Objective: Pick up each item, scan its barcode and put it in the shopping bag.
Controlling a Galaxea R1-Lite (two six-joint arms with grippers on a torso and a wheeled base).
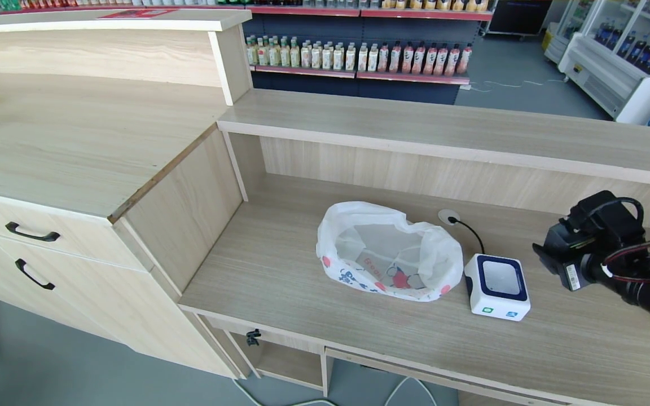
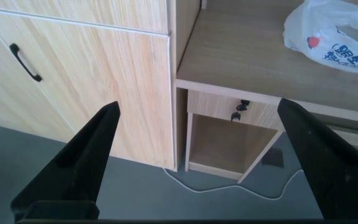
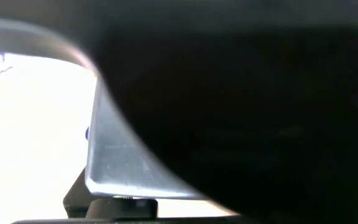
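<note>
1. The shopping bag (image 1: pixel 390 256) lies on the lower counter (image 1: pixel 280 282), just to the left of the barcode scanner (image 1: pixel 497 285); whether the two touch cannot be told.
2. The bag's mouth is turned upward and stands open. Its long axis runs along the counter from left to right, skewed slightly toward the front edge at the scanner end.
3. The scanner's window faces up, tilted toward the front edge. Its cable (image 1: pixel 471 231) is led back to a hole in the counter.
4. The left gripper (image 2: pixel 197 155) is spread wide and empty, hung low before the counter's front near a cabinet door (image 2: pixel 73 81).
5. The right gripper (image 1: pixel 570 254) is placed above the counter, right of the scanner. It is most likely holding something, though something pale and close blocks the right wrist view.
6. The step is judged to be presenting an item to the scanner. The barcode should be turned toward the window and held steady there. The item should then be lowered through the bag's open mouth, because a push on the thin rim would likely fold it shut.
</note>
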